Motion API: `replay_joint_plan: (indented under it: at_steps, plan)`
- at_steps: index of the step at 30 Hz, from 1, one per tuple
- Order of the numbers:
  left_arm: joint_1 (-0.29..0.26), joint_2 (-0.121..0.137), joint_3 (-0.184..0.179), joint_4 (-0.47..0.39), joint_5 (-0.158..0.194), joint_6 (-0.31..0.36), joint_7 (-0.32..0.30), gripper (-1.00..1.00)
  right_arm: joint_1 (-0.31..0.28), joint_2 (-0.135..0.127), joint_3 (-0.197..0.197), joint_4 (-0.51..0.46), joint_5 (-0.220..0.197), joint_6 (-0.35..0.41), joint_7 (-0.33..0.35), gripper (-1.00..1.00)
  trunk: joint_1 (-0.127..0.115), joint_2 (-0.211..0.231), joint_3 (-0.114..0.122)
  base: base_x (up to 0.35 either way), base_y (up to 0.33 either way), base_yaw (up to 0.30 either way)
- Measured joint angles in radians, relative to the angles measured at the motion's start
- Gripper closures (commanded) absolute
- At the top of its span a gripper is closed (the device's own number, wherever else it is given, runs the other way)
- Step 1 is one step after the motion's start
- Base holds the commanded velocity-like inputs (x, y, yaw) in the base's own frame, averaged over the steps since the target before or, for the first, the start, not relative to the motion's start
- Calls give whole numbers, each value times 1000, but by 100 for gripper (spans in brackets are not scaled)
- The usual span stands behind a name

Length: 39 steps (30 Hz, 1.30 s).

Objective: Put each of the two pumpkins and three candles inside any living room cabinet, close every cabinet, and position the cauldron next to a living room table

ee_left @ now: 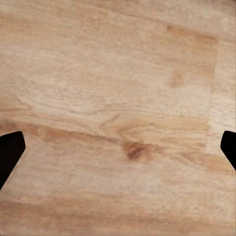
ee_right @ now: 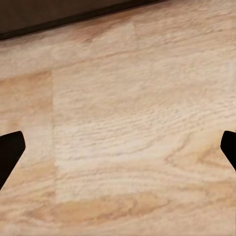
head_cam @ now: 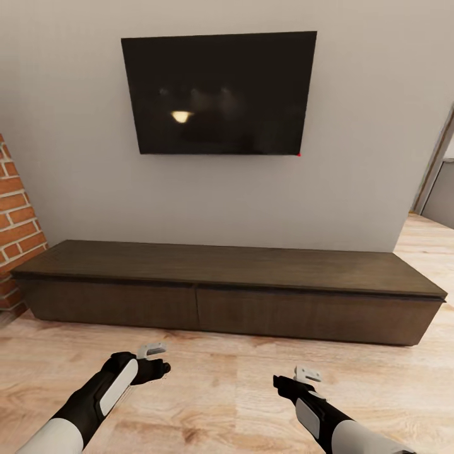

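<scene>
Cabinet [head_cam: 227, 296] against wall [head_cam: 366, 157], below television [head_cam: 219, 93]

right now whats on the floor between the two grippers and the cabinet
Nothing: in the head view only bare wooden floor lies between the left gripper, the right gripper and the cabinet, whose drawer fronts are shut.

Head camera faces cabinet [head_cam: 227, 284] frontally; both wrist cameras look down, close, at floor [ee_left: 118, 98].
</scene>
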State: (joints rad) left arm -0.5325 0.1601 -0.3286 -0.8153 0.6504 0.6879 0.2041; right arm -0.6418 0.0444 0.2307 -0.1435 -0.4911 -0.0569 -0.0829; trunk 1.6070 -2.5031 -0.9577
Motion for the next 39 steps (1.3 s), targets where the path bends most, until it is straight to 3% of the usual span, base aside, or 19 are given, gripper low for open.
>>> replay_joint_plan:
  at_steps: [11, 39]
  plan:
    - [0, 9, -1, 0, -8, -1, -82, -100, 0, -4, -1, 0, -2, 1, 2, -100, 0, 0, 0, 0, 323, -59]
    - [0, 10, 0, 0, -9, -2, -86, -100, 0, 0, 0, 0, -1, 0, 2, -100, 0, 0, 1, 0, 324, -19]
